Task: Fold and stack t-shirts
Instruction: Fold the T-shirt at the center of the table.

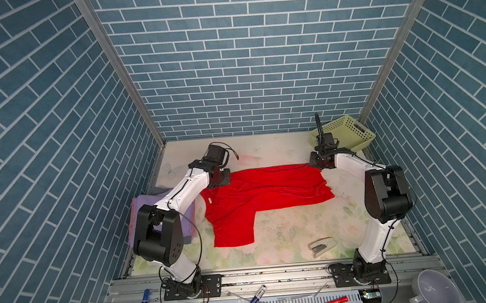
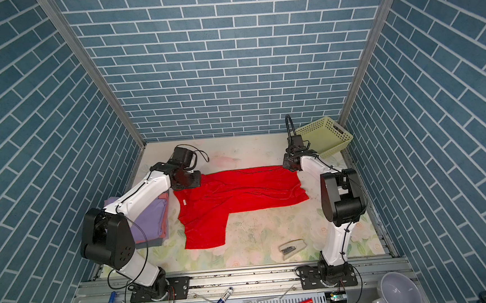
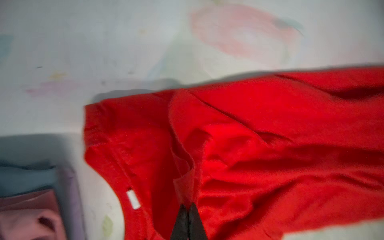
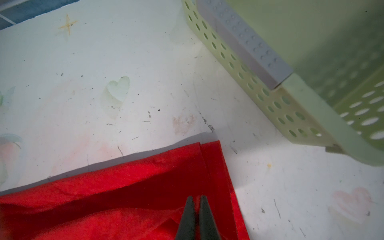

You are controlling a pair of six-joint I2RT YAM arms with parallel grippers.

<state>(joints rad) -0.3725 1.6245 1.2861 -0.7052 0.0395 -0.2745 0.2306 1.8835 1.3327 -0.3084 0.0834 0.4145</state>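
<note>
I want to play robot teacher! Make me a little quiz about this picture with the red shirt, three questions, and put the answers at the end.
1. True or false: the red t-shirt lies inside the basket.
2. What do the left jaws and the right jaws both pinch? A) the red t-shirt B) the basket C) the folded pile
3. Fill in: the folded pile's top shirt is coloured ___.
Key: 1 false; 2 A; 3 lavender-purple.
</note>
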